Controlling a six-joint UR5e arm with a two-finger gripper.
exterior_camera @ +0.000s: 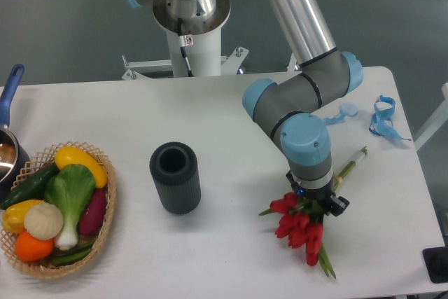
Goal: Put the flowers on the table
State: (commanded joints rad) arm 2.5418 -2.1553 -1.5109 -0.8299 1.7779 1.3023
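The jaws (314, 201) are opening around the flowers (301, 229), which hang low over the tabletop (231, 124) near its front right corner, blooms toward the front edge. Whether they touch the surface is unclear; fully letting go and pulling away remain.

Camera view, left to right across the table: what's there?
Blue-handled pot at the edge → woven basket of vegetables → dark ribbed cylindrical vase → bunch of red tulips under the gripper → curled blue ribbons.
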